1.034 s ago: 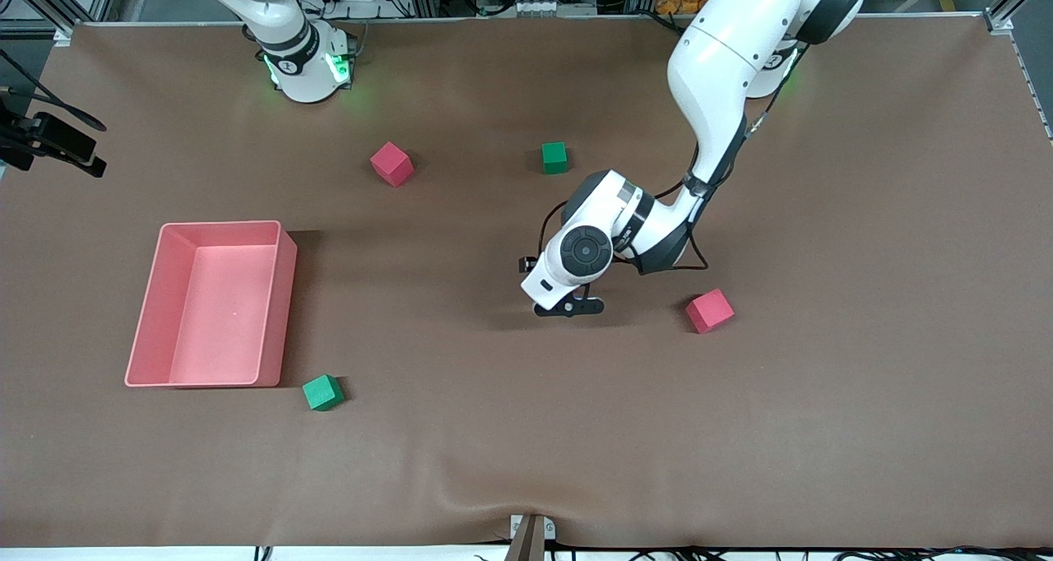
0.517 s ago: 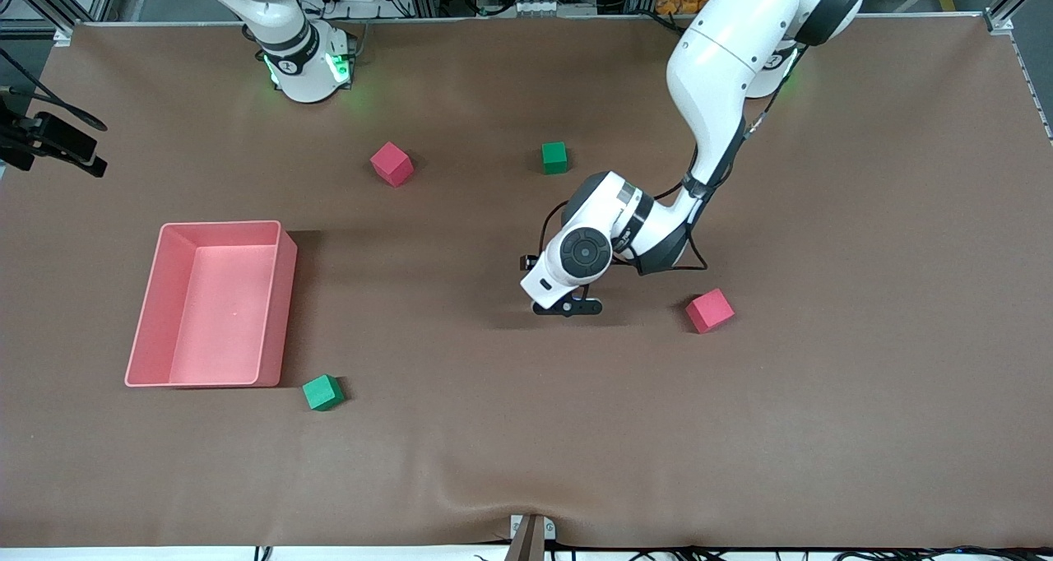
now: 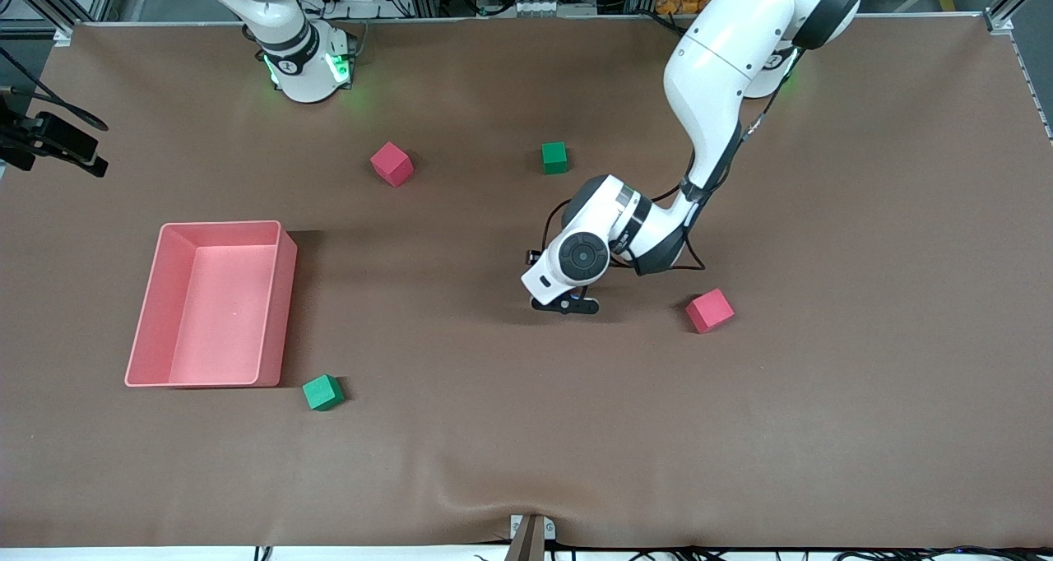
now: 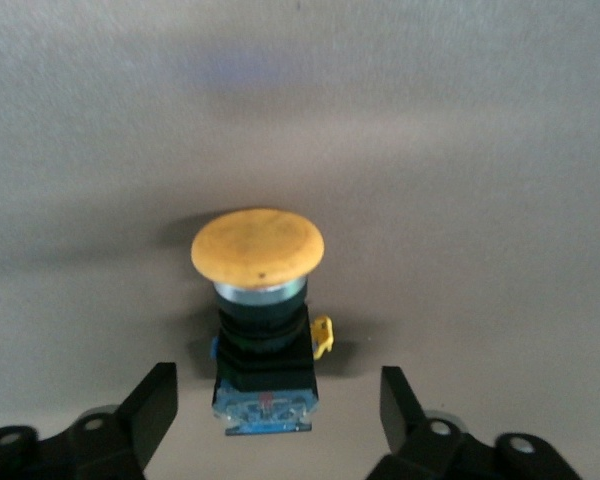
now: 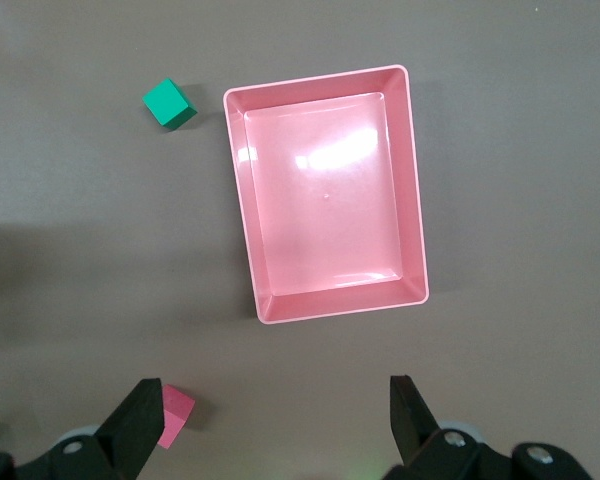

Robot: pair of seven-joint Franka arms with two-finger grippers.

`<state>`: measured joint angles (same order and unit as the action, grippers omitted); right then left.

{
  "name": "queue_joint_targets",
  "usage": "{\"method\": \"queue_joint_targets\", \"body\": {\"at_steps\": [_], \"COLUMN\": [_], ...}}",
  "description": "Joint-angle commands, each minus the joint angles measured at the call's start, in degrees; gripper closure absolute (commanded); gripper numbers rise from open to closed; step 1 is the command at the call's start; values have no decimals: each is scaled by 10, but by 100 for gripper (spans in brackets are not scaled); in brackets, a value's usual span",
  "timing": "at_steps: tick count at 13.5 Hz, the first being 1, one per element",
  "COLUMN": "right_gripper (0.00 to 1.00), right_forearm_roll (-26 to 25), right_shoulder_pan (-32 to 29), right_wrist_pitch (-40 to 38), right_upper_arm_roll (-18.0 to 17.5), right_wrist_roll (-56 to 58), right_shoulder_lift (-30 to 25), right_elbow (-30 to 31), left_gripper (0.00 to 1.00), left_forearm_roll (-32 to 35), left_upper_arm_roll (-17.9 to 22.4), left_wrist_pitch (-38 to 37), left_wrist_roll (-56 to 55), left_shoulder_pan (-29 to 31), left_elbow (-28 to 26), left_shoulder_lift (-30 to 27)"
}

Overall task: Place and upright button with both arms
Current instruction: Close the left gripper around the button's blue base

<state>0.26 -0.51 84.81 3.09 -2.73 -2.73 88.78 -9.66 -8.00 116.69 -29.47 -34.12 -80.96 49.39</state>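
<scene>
Both fingers of my left end effector stand apart around the small orange-capped black push-button lying on the brown tabletop, so the grasp needs closing, while the open right end effector waits over the pink plastic tray.

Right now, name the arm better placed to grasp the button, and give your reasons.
Left. The left gripper is low over the table with the button between its open fingers. The right gripper, also open, hangs high over the pink tray.
</scene>
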Motion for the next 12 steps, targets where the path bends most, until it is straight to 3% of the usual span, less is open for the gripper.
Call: {"method": "queue_joint_targets", "body": {"at_steps": [1, 3, 5, 6, 12], "right_gripper": [0, 0, 0, 0, 0], "right_forearm_roll": [-10, -10, -10, -10, -9], "right_shoulder_pan": [14, 14, 14, 14, 14], "right_wrist_pitch": [-9, -9, -9, -9, -11], "right_upper_arm_roll": [10, 10, 10, 10, 14], "right_wrist_roll": [5, 5, 5, 5, 5], "right_shoulder_lift": [2, 2, 2, 2, 3], "right_elbow": [-10, -10, -10, -10, -9], "left_gripper": [23, 49, 90, 100, 100], "left_forearm_roll": [-10, -12, -17, -17, 0], "left_upper_arm_roll": [3, 3, 3, 3, 11], "left_wrist_pitch": [-14, -15, -15, -15, -14], "left_wrist_roll": [3, -7, -30, -37, -128], "left_shoulder_pan": [-5, -6, -6, -6, -20], "left_elbow": [1, 2, 3, 2, 8], "left_shoulder_lift": [-2, -2, -1, 0, -20]}}
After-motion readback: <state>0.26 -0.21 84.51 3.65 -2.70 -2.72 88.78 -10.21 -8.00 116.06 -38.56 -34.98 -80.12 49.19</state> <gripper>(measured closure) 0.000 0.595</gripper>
